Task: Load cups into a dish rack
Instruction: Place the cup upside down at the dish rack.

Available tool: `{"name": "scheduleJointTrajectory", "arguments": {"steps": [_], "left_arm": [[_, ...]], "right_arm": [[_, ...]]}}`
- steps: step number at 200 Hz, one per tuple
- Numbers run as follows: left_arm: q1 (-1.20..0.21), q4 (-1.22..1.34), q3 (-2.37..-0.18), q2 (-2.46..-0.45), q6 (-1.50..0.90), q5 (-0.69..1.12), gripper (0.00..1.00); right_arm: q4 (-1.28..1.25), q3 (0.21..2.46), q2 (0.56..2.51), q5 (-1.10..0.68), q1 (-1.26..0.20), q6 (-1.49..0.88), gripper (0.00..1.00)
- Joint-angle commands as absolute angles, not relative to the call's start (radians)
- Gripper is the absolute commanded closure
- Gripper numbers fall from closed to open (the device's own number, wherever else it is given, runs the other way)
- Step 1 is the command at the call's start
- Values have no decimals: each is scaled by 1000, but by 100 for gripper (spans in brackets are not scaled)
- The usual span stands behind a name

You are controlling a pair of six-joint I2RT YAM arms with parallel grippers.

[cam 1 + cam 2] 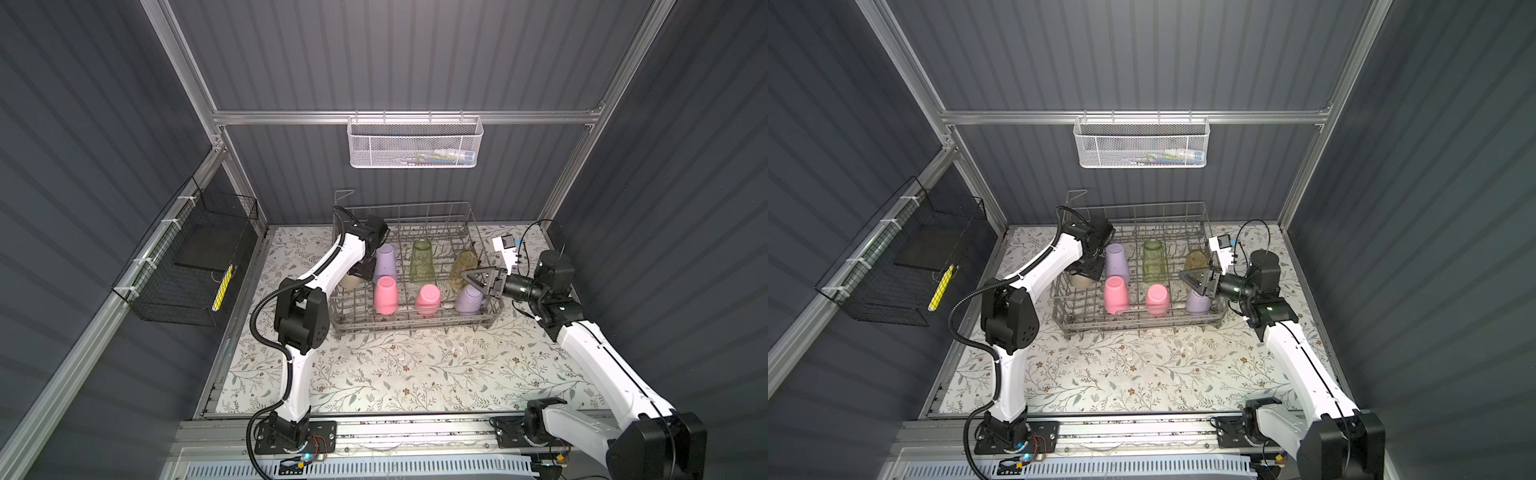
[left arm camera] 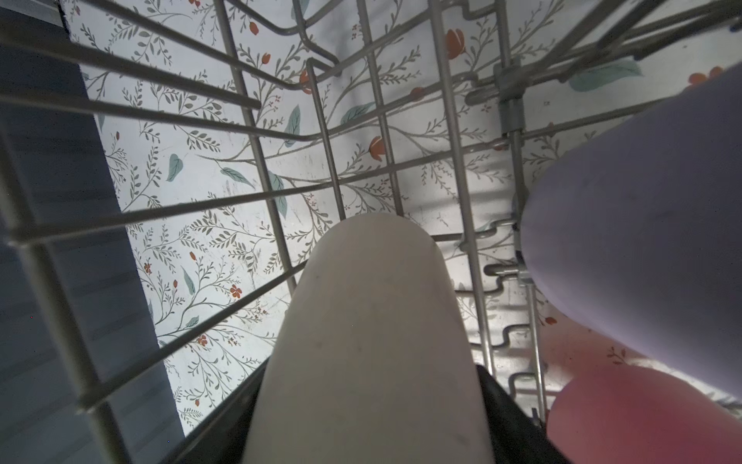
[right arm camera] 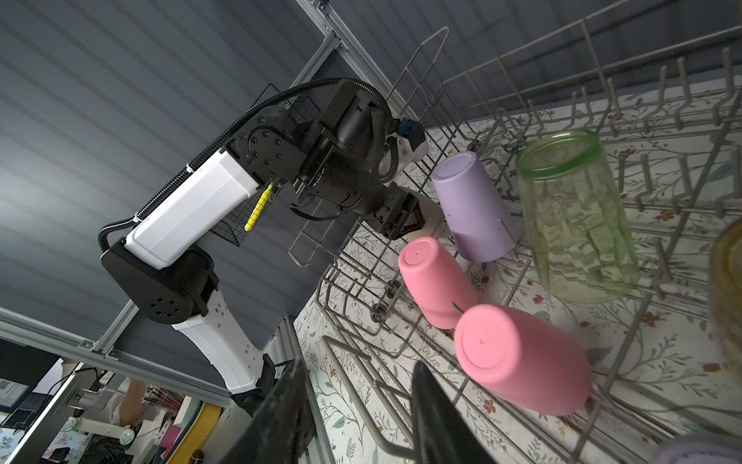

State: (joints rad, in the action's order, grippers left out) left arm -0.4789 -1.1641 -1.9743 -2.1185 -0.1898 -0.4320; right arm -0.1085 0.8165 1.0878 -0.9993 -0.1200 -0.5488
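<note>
The grey wire dish rack point(image 1: 415, 326) point(image 1: 1142, 323) stands at the back of the table. Upside down in it are two pink cups point(image 1: 385, 295) point(image 1: 428, 299), two lilac cups point(image 1: 384, 264) point(image 1: 469, 300), a clear green glass point(image 1: 422, 262) and an amber glass point(image 1: 464, 266). My left gripper point(image 1: 360, 272) is shut on the beige cup point(image 2: 369, 341) point(image 1: 350, 281), low inside the rack's left side beside a lilac cup point(image 2: 642, 221). My right gripper point(image 1: 467, 277) point(image 3: 361, 409) hangs open above the rack's right end, over the near lilac cup, holding nothing.
A white mesh basket point(image 1: 415, 143) hangs on the back wall. A black wire basket point(image 1: 187, 266) with a yellow item point(image 1: 222, 286) is fixed to the left wall. The floral tabletop point(image 1: 415, 374) lies in front of the rack. Grey walls close in three sides.
</note>
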Motion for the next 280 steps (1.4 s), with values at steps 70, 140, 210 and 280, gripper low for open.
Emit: {"name": "scheduleJointTrajectory", "arguments": {"steps": [70,140,210,280], "left_arm": [[-474,-1132,-1957,-2127,-174,-266,43],[-471,-1160,-1950,-2150,-163,-317,26],[-466,-1152,-1928,-2145,-161,-322,16],[-466,-1158,-1937,-2117,-167,-330,19]], "right_arm": [[-129,810,1094,-1025,-115,-543,55],[-148,807,1099,-1037,-115,-557,55],[-170,807,1109,-1050,-115,-574,55],[-178,804,1112,-1054,-115,-579,55]]}}
